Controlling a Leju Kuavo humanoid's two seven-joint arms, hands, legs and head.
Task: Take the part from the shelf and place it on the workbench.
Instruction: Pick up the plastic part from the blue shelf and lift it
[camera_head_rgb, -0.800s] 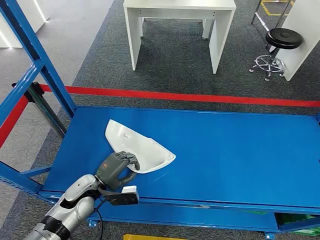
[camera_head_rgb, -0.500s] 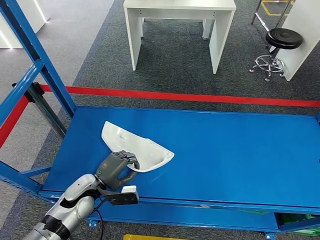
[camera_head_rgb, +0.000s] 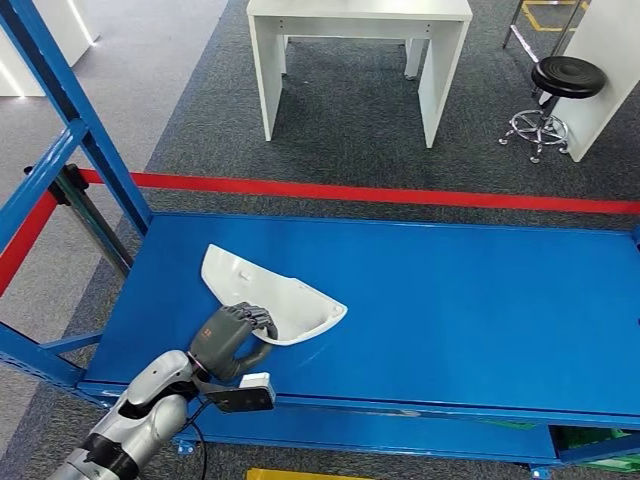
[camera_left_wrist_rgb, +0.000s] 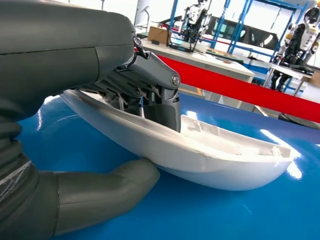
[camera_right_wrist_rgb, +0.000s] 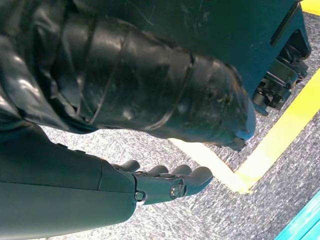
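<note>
Carpet (camera_right_wrist_rgb: 211, 210), grey and speckled, lies under the right hand (camera_right_wrist_rgb: 166, 182), which hangs beside the robot's body with its fingers slightly curved and apart, holding nothing; a yellow floor line (camera_right_wrist_rgb: 279, 135) runs across the carpet near it.

At the near left edge of the blue shelf deck (camera_head_rgb: 468, 300) the left hand (camera_head_rgb: 230, 338) grips the white part (camera_head_rgb: 272, 295). In the left wrist view the dark fingers (camera_left_wrist_rgb: 162, 100) hook over the part's (camera_left_wrist_rgb: 211, 155) rim from above while the thumb (camera_left_wrist_rgb: 105, 192) presses under its curved shell, so the piece is clamped between them. The part is a shallow, elongated white shell, open side up, stretching from the hand toward the right and the far left; whether it rests on the deck or is lifted just off it cannot be told. The deck is glossy blue and reflects light.

To the left, a blue upright frame post (camera_head_rgb: 68, 110) slants up, with a red bar (camera_head_rgb: 26, 240) beside it. Beyond the shelf's far edge, a red barrier belt stretches above dark grey carpet (camera_head_rgb: 355, 130). Farther off stands a white table (camera_head_rgb: 358, 50), and at the far right a black round stool (camera_head_rgb: 558, 85) on a chrome base beside a white panel (camera_head_rgb: 604, 70). Lighter grey floor (camera_head_rgb: 143, 70) lies at the far left.
</note>
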